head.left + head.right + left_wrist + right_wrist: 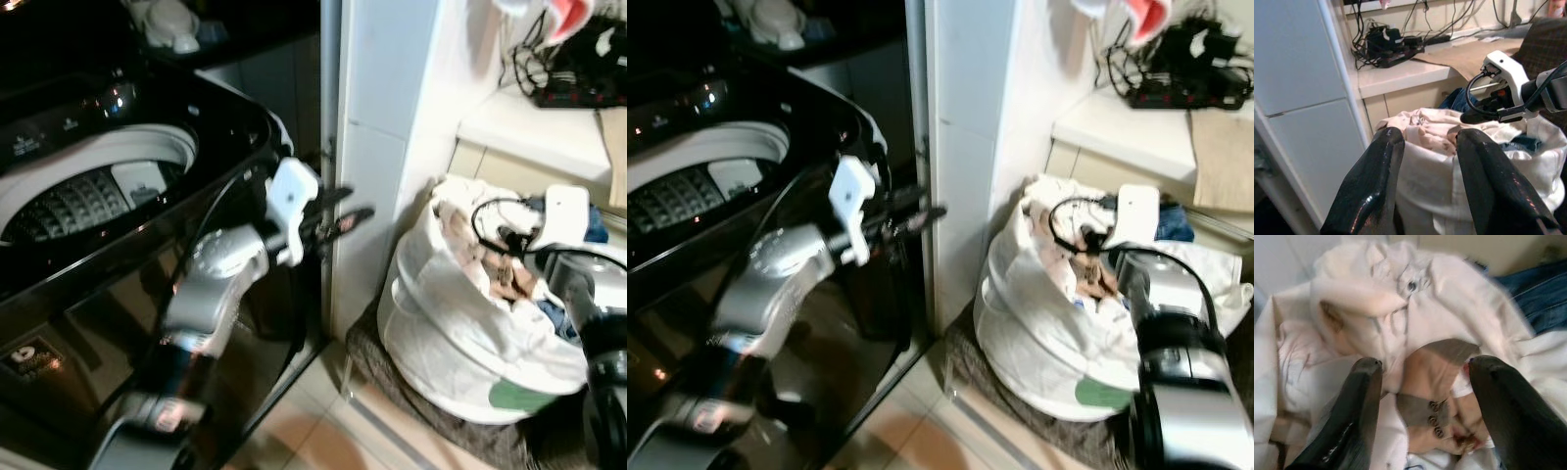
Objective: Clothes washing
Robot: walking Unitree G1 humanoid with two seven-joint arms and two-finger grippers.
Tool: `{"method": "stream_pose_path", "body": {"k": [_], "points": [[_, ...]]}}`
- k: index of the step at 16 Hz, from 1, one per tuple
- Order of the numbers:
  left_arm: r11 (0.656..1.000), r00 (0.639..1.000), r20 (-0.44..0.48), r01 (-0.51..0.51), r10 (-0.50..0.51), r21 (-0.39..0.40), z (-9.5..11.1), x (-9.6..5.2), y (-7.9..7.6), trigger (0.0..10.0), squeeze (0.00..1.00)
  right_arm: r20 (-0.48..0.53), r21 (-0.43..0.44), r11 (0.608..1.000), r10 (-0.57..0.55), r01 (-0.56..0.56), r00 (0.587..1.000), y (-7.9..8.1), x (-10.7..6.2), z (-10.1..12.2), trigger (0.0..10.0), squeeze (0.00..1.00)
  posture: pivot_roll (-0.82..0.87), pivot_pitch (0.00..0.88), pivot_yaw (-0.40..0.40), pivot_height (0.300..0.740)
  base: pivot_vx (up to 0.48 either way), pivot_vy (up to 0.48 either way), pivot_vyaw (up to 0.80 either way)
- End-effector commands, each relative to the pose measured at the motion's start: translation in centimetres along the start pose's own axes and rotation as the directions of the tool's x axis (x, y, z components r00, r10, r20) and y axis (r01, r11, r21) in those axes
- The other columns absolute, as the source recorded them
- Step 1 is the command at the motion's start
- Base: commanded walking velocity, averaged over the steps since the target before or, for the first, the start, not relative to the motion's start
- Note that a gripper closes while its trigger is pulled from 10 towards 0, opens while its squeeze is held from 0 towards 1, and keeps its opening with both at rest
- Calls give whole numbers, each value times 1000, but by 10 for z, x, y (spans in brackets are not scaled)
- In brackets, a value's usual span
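White fabric forms the round laundry bag (460, 343), which sits on the floor against the white cabinet wall (377, 147) and serves as the landmark. Heaped in its open mouth are cream and pale pink clothes (1400, 313), a beige buttoned piece (1435, 382) and, at the far side, blue denim (1542, 293). The right gripper (1422, 396) hangs directly over this heap, jaws spread wide and released, with the beige buttoned piece between them; its black cable loops above the bag's mouth. To the bag's left, beyond the cabinet wall, stands the black top-loading washing machine (118, 225) with its lid up and pale drum (88, 191) exposed. The left gripper (343, 211) is held in front of the machine's corner, pointing toward the bag, jaws parted and holding nothing. Behind the bag a white bench (1400, 73) carries a tangle of black cables (1386, 41). A narrow strip of tiled floor (323, 421) runs between the machine and the bag.
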State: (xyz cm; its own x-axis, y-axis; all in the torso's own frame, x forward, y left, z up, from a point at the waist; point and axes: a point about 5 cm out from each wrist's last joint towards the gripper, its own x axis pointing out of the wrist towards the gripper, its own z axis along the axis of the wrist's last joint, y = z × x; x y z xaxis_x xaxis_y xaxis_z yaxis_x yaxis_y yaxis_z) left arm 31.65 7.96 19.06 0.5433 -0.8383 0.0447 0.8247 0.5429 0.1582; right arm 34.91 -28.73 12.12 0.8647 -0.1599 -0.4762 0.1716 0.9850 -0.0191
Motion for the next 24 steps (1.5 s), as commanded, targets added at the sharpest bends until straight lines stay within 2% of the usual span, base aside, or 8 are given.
{"method": "stream_pose_path", "body": {"k": [1, 6, 8, 12, 13, 15, 17, 24], "points": [[999, 999, -18, 43, -43, 24, 7, -5, -3, 10000, 0, -38, 5, 1000, 0, 1, 999, -2, 3, -5, 10000, 1000, -3, 0, 55, 740, 0, 0, 0], [977, 968, -134, 211, -211, -13, 4, -29, -25, 10000, 0, -246, 128, 992, 31, 0, 969, 3, 6, -55, 10000, 1000, 49, 20, 57, 740, 0, 0, 0], [967, 957, -139, 254, -256, -32, 4, -29, -36, 10000, 0, -272, 180, 982, 100, -51, 957, 14, 6, -68, 10000, 0, 52, 21, 57, 740, 0, 0, 0], [956, 944, -152, 288, -293, -49, 4, -28, -49, 10000, 0, -317, 189, 977, 152, -94, 936, 25, 5, -85, 10000, 0, 52, 26, 59, 740, 0, 0, 0], [956, 943, -157, 289, -293, -53, 4, -28, -49, 10000, 0, -342, 170, 981, 147, -93, 928, 25, 4, -91, 5490, 0, 52, 26, 59, 740, 0, 0, 0], [959, 945, -162, 279, -283, -49, 4, -28, -48, 10000, 0, -370, 129, 988, 125, -82, 921, 24, 3, -99, 4392, 0, 53, 26, 59, 740, 0, 0, 0], [959, 944, -169, 280, -284, -46, 4, -28, -49, 10000, 0, -374, 131, 989, 110, -64, 921, 24, 2, -103, 431, 0, 57, 22, 61, 740, 0, 0, 0], [961, 946, -172, 273, -276, -43, 5, -26, -49, 10000, 0, -355, 133, 991, 72, -25, 932, 20, 2, -107, 0, 0, 56, 17, 64, 740, 0, 0, 0]]}}
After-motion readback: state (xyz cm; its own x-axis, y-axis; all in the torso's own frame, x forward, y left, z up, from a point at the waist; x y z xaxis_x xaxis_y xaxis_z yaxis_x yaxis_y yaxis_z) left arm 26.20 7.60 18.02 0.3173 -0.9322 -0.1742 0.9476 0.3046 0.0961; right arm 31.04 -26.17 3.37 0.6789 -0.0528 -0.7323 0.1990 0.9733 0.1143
